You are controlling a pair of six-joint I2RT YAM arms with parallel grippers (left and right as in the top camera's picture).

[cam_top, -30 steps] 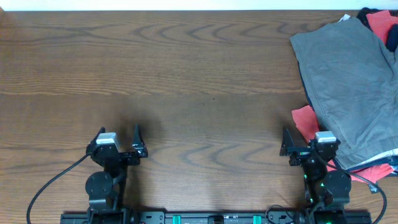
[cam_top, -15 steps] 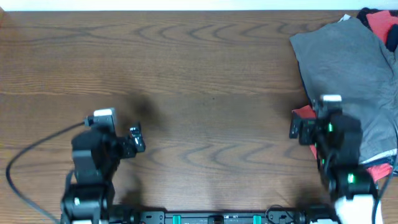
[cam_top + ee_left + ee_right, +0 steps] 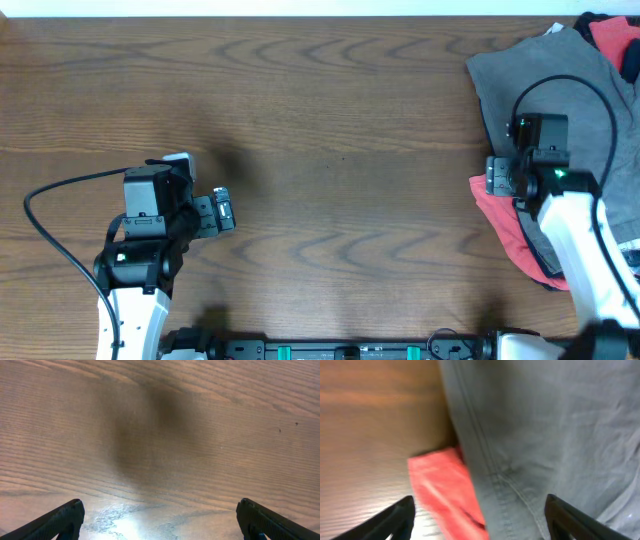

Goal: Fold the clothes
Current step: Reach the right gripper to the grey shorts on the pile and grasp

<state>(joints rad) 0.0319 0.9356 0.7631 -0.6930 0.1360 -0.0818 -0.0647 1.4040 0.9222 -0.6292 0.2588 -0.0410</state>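
Note:
The grey trousers (image 3: 550, 85) lie in a crumpled heap at the table's far right, on top of red (image 3: 495, 205) and navy garments. In the right wrist view the grey cloth (image 3: 545, 435) with its seam fills the right side, and a red garment (image 3: 445, 490) pokes out at its left edge. My right gripper (image 3: 500, 178) is open and empty, hovering over the heap's left edge, its fingers (image 3: 477, 525) spread over the red and grey cloth. My left gripper (image 3: 222, 210) is open and empty over bare wood at the left, its fingers (image 3: 160, 522) wide apart.
A wooden table (image 3: 320, 120) spans the view, with its back edge along the top. More red cloth (image 3: 612, 40) shows at the top right corner. Black cables trail from both arms.
The right gripper has come down and moved farther onto the table. The right gripper has moved over the left edge of the clothes heap.

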